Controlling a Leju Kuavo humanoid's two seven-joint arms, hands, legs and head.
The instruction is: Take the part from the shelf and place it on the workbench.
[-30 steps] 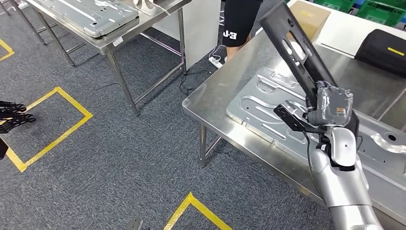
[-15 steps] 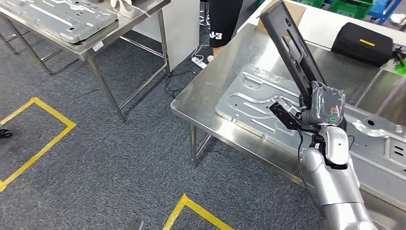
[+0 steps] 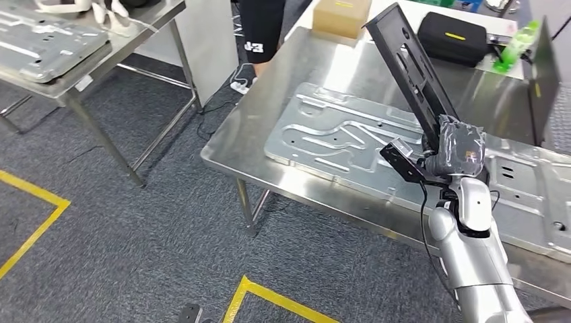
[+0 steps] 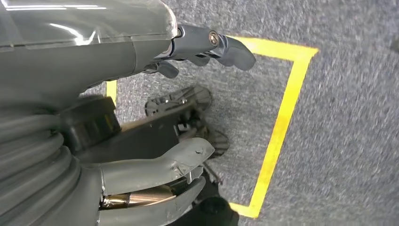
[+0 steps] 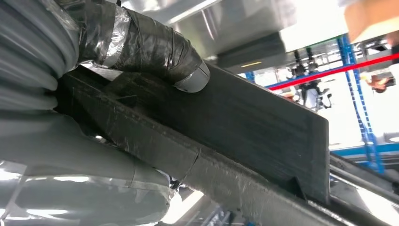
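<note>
Right hand (image 3: 458, 149), wrapped in grey tape, clenched round the lower end of the part (image 3: 411, 70). Long, flat, black, slotted; tilted up and away from the hand, raised above the workbench (image 3: 229, 145), top end over the far side near a cardboard box (image 3: 342, 15). From the right wrist, taped thumb (image 5: 160, 52) pressed on the part's (image 5: 244, 122) flat face, ridged edge running between thumb and palm.

On the workbench, under the part: a big stamped metal panel (image 3: 337, 138), lying flat. Further back, a black case (image 3: 452, 39) and a green bottle (image 3: 515, 44).

Left hand (image 4: 141, 117) hanging over grey carpet (image 4: 348, 117) with yellow tape lines (image 4: 282, 117); fingers apart, holding nothing.

Beyond the bench, a person's leg in black shorts (image 3: 262, 27). Off to the left, a second steel table (image 3: 81, 74) bearing another panel (image 3: 40, 44), gloved hands (image 3: 108, 10) at its far edge.
</note>
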